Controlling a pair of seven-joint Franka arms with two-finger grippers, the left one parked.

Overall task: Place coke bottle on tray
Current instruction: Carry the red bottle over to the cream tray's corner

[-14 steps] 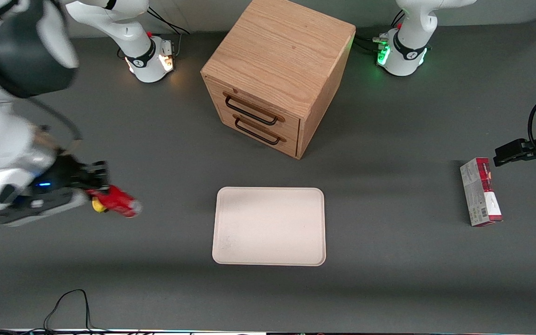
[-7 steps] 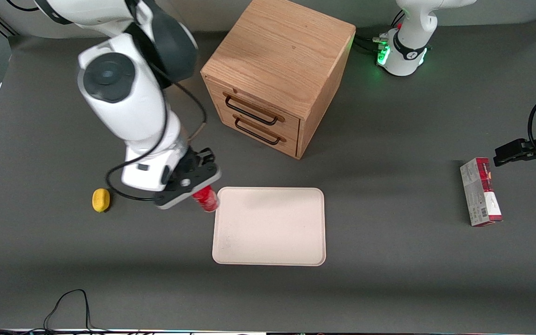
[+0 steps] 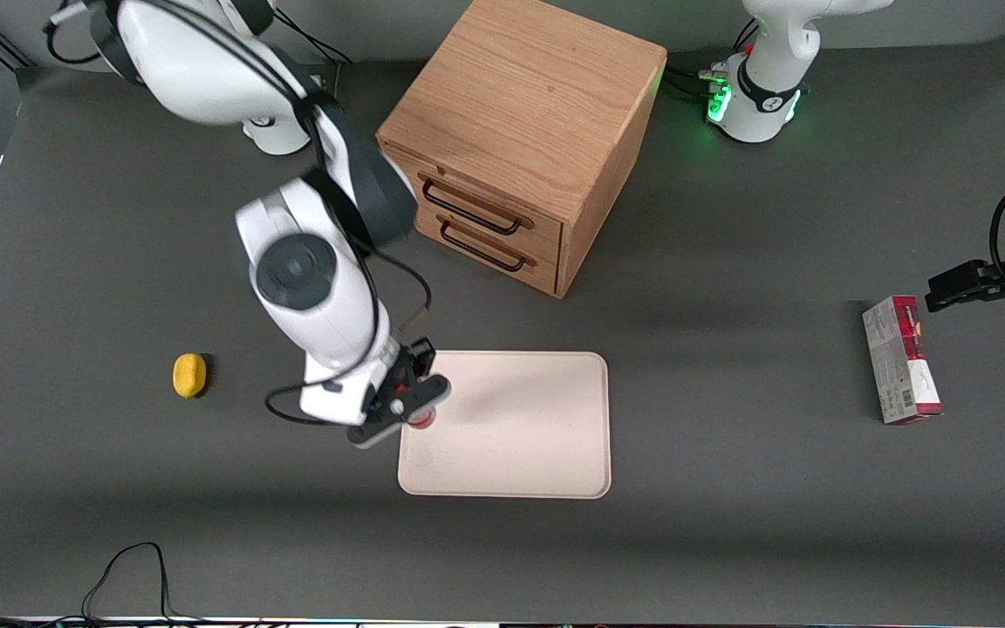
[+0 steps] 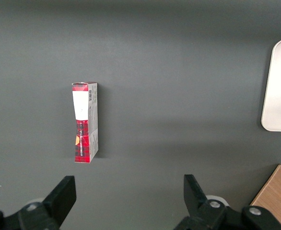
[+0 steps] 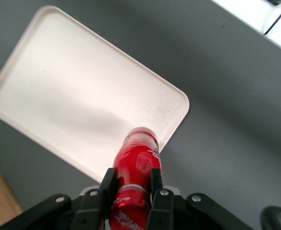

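Observation:
The red coke bottle point(image 5: 136, 163) is clamped between the two black fingers point(image 5: 107, 184) of my gripper point(image 5: 131, 184), which is shut on it. In the front view the gripper point(image 3: 411, 410) hangs over the tray's edge toward the working arm's end, and only a sliver of the coke bottle point(image 3: 420, 423) shows under it. The cream-white tray point(image 3: 520, 427) lies flat on the dark table, nearer the front camera than the cabinet. In the right wrist view the bottle's base points down over the tray point(image 5: 73, 100), close to its rim.
A wooden two-drawer cabinet point(image 3: 520, 131) stands farther from the front camera than the tray. A yellow lemon point(image 3: 189, 375) lies toward the working arm's end. A red-and-grey carton point(image 3: 902, 359) lies toward the parked arm's end. A black cable point(image 3: 132, 567) runs along the table's near edge.
My gripper carried the coke bottle from beside the lemon across the table to above the tray's edge. The lemon stayed where it was.

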